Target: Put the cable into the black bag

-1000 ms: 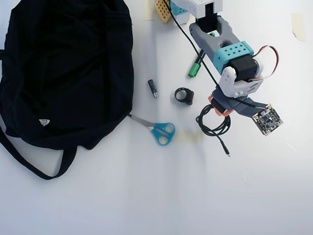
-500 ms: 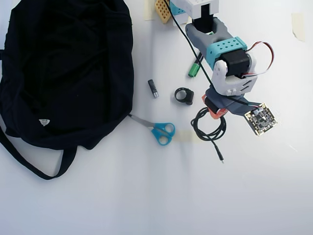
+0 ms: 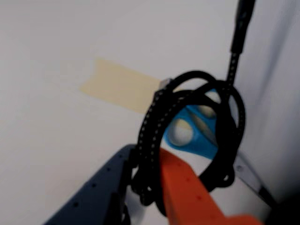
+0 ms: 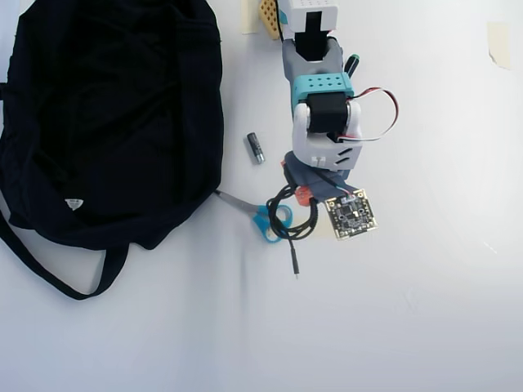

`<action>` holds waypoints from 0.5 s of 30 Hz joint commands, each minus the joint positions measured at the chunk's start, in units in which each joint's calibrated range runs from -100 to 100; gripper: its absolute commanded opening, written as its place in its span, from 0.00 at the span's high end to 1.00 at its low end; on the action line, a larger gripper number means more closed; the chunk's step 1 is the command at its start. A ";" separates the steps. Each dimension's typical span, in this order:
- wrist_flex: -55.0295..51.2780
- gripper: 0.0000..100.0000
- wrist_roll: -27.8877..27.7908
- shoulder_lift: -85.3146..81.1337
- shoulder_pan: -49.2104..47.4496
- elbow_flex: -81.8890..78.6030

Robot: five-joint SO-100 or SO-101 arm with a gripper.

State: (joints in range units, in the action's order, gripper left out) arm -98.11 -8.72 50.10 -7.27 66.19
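Right at the gripper (image 3: 152,187), the orange finger and the dark blue finger are pinched onto the cable (image 3: 197,136), with several strands of the black coil squeezed between them. The loop stands up off the jaws, clear of the table, and in the overhead view the cable (image 4: 296,214) hangs under the wrist with its loose tail and plug trailing down toward the bottom of the picture. So the pick-up looks done: the cable is in hand and carried.

Just beneath the gripper lie the blue-handled scissors (image 4: 268,219), showing through the coil in the wrist view, with a strip of tan tape (image 3: 119,86) on the table just beyond. A small dark stick-shaped thing (image 4: 256,148) sits a little further out, on the bag side.

Furthest out, well to the left in the overhead view, is the black bag (image 4: 106,114), slumped flat with its strap curling below. The cable is not over it, so my read is roughly halfway: the carry across and the drop into the bag remain.
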 commanded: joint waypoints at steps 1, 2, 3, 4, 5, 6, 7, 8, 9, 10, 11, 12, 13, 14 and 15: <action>-1.54 0.98 0.22 -8.69 4.66 -5.10; -1.54 0.98 0.43 -10.35 5.63 -7.08; -1.54 0.98 1.22 -11.93 6.60 -8.96; -1.54 0.98 1.90 -13.42 7.35 -10.85; -1.54 0.98 2.58 -14.92 8.10 -12.65; -1.54 0.98 3.21 -16.41 8.77 -14.44; -1.54 0.98 3.84 -18.24 9.44 -16.33; -1.54 0.98 4.42 -20.31 10.04 -18.40; -1.54 0.98 4.84 -22.30 10.64 -20.64; -1.54 0.98 5.10 -24.21 11.31 -22.89; -1.54 0.98 5.20 -26.04 11.99 -25.13; -1.54 0.98 5.20 -27.61 12.66 -27.11; -1.54 0.98 5.31 -29.11 13.26 -28.73; -1.54 0.98 5.94 -30.52 14.01 -30.17; -1.54 0.98 6.83 -31.93 14.75 -31.69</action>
State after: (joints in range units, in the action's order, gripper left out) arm -98.11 -3.59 26.19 4.70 38.44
